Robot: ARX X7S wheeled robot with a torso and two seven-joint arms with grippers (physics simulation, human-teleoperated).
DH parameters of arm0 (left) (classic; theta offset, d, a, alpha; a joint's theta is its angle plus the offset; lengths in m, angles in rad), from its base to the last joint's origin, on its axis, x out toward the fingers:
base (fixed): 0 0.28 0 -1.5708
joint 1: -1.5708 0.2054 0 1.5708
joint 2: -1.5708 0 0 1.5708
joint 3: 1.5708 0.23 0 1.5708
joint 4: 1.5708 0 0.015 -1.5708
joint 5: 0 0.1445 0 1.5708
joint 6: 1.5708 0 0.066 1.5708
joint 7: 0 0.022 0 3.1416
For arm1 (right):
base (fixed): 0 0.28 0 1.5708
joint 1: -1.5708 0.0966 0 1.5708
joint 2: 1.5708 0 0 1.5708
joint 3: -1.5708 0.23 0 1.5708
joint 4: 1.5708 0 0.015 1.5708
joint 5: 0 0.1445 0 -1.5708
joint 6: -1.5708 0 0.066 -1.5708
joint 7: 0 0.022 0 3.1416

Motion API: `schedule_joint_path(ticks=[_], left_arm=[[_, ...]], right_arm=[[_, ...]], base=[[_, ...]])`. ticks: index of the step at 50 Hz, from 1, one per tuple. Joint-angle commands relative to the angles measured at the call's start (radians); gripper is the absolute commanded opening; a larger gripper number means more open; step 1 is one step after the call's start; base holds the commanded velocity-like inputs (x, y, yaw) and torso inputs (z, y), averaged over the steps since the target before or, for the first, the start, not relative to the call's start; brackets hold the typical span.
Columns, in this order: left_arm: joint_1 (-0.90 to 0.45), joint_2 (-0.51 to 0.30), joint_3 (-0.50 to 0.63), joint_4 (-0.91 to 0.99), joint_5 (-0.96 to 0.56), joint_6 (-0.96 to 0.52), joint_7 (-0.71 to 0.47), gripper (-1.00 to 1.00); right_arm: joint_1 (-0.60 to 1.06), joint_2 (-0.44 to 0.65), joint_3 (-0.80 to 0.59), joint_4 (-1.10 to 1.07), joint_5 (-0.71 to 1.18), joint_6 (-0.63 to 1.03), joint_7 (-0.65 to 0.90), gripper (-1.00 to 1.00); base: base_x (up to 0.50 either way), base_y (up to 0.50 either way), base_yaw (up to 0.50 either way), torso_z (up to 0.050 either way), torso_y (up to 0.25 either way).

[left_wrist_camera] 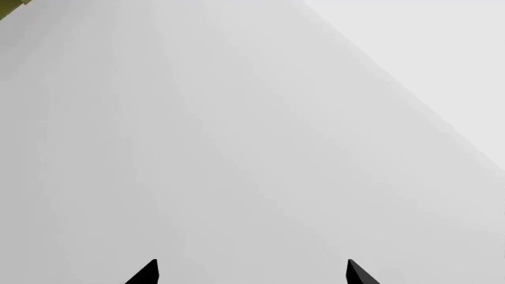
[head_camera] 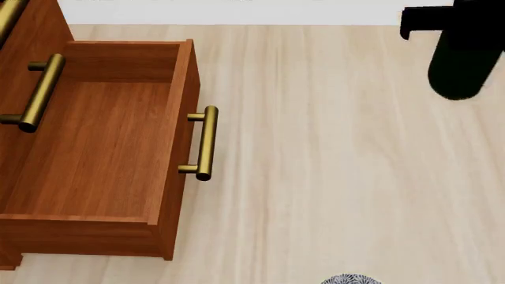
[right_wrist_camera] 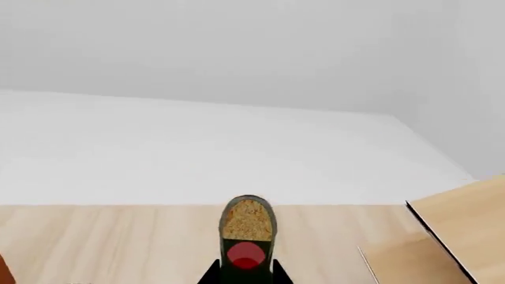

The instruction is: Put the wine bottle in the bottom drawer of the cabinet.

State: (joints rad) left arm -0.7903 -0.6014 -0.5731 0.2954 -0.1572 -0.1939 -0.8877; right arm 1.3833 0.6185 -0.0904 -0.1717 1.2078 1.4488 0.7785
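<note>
The bottle (right_wrist_camera: 247, 236) is seen closest of all in the right wrist view, its cork end up against the lens with a red band below it, and the black tips of the right tool (right_wrist_camera: 245, 273) set tight against either side of the neck. That tool is judged to be closed on the bottle, just below the cork. In the head view the same bottle (head_camera: 462, 56) is shown as a dark cylinder high at the right edge, carried clear of the floor (head_camera: 339, 165) and well apart from the drawer (head_camera: 103, 142). The drawer is pulled fully out of the cabinet (head_camera: 32, 29), its wooden bottom bare and its brass handle (head_camera: 203, 142) facing the open floor.

The left tool (left_wrist_camera: 252, 273) is shown only as two dark tips spread wide over a blank grey surface; nothing is held between them.

The bottle is taken to be glass: stiff, smooth, fairly heavy and breakable. A hold at the thin neck is likely to let the heavy body swing or slip, so a grip lower on the body would be steadier, were it to be retaken. Although it is tall, it can probably be stood upright in the drawer, and it should be lowered gently rather than dropped, as glass on wood can crack or roll
</note>
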Motion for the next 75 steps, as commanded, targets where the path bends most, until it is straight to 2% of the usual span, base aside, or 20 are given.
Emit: schedule_joint_path(ticks=[1,10,14,17,18,20,22,25,32,38,58,61,65,72,75], left_arm=[[0.002,0.004,-0.002,-0.01,0.001,0.015,0.005,1.0],[0.003,0.004,-0.002,-0.006,0.003,0.012,0.005,1.0],[-0.007,0.001,0.005,-0.025,0.006,0.025,0.007,1.0],[0.005,0.008,-0.001,-0.036,0.008,0.047,0.011,1.0],[-0.028,-0.007,0.018,-0.044,0.009,0.025,0.008,1.0],[-0.032,-0.008,0.021,-0.049,0.012,0.025,0.007,1.0],[0.001,0.007,0.004,-0.052,0.016,0.056,0.009,1.0],[-0.03,-0.008,0.022,-0.052,0.018,0.027,0.006,1.0],[0.004,0.009,0.004,-0.056,0.02,0.065,0.012,1.0],[-0.033,-0.01,0.025,-0.048,0.021,0.021,0.007,1.0],[-0.036,-0.01,0.023,-0.041,0.018,0.016,0.011,1.0],[0.003,0.008,0.0,-0.03,0.016,0.042,0.016,1.0],[-0.014,0.0,0.01,-0.032,0.017,0.028,0.014,1.0],[-0.036,-0.006,0.023,-0.046,0.019,0.026,0.014,1.0],[-0.038,-0.008,0.028,-0.046,0.022,0.024,0.014,1.0]], right_arm=[[0.176,-0.094,-0.088,0.098,0.022,0.035,-0.043,-1.0],[0.278,-0.184,-0.059,0.246,0.13,0.075,-0.022,-1.0],[0.335,-0.242,0.002,0.371,0.243,0.094,0.067,-1.0],[0.367,-0.258,-0.007,0.427,0.281,0.094,0.084,-1.0],[0.378,-0.264,-0.01,0.446,0.303,0.099,0.088,-1.0],[0.387,-0.291,0.034,0.513,0.38,0.077,0.199,-1.0],[0.404,-0.296,0.017,0.525,0.394,0.086,0.169,-1.0],[0.419,-0.307,0.014,0.557,0.421,0.075,0.171,-1.0],[0.465,-0.336,-0.002,0.647,0.434,0.041,0.131,-1.0],[0.509,-0.37,-0.006,0.758,0.462,0.021,0.097,-1.0],[0.667,-0.482,-0.172,1.104,0.269,-0.094,-0.321,-1.0],[0.697,-0.496,-0.222,1.178,0.216,-0.119,-0.419,-1.0],[0.727,-0.519,-0.312,1.238,0.131,-0.154,-0.558,-1.0],[0.823,-0.599,-0.45,1.469,-0.006,-0.225,-0.846,-1.0],[0.819,-0.612,-0.449,1.479,-0.027,-0.217,-0.883,-1.0]], base=[[0.0,0.0,0.0,0.0,0.0],[0.0,0.0,0.0,0.0,0.0],[0.0,0.0,0.0,0.0,0.003],[0.0,0.0,0.0,0.0,0.0],[0.0,0.0,0.0,0.0,0.0],[0.0,0.0,0.0,0.0,0.0],[0.0,0.0,0.0,0.0,0.0],[0.0,0.0,0.0,0.0,0.0],[0.0,0.0,0.0,0.0,0.001],[0.0,0.0,0.0,0.0,0.0],[0.0,0.0,0.0,0.0,0.001],[0.0,0.0,0.0,0.005,0.0],[0.0,0.0,0.0,0.0,0.003],[0.0,0.0,0.0,0.0,0.0],[0.0,0.0,0.0,0.0,0.0]])
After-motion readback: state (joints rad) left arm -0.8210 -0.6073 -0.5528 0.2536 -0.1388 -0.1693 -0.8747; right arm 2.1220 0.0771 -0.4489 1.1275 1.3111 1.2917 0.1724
